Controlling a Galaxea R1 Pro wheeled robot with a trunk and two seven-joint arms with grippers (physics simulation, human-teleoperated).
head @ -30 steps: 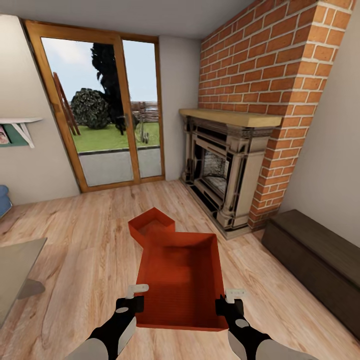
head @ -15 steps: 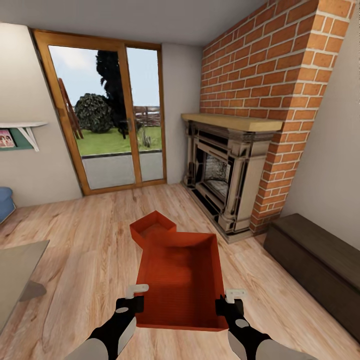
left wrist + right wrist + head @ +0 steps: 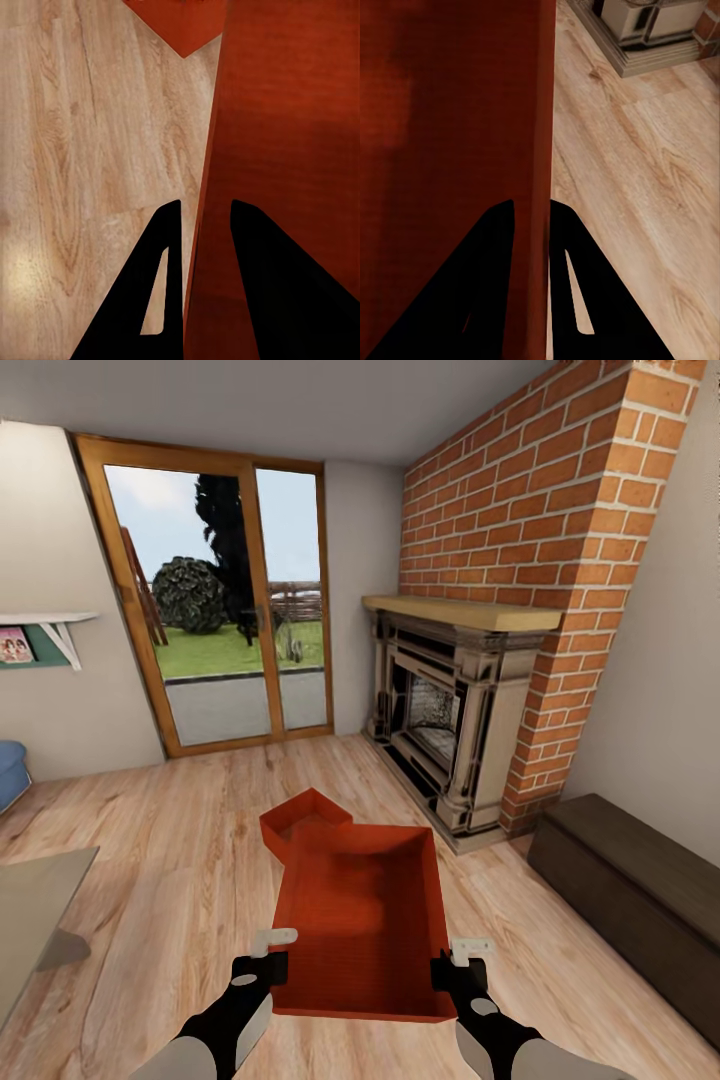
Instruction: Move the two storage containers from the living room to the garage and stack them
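Observation:
One orange-red storage container [image 3: 365, 915] hangs level over the light wood floor, held between both arms. My left gripper [image 3: 268, 952] is shut on its left wall, which runs between the black fingers in the left wrist view [image 3: 204, 206]. My right gripper [image 3: 452, 960] is shut on the right wall, shown the same way in the right wrist view [image 3: 531, 202]. The second storage container [image 3: 300, 818] lies on the floor just beyond the held one, turned at an angle and partly hidden by it; a corner of it [image 3: 184, 22] is visible in the left wrist view.
An ornate fireplace [image 3: 450, 710] with a brick column stands ahead on the right. A dark low bench [image 3: 630, 890] runs along the right wall. Wood-framed glass doors [image 3: 220, 610] are straight ahead. A table corner [image 3: 35, 910] and a blue sofa edge [image 3: 8, 770] lie at the left.
The whole head view has shifted a little, with the doors and shelf now lower and further right. Both grippers and the held container keep the same place in the picture.

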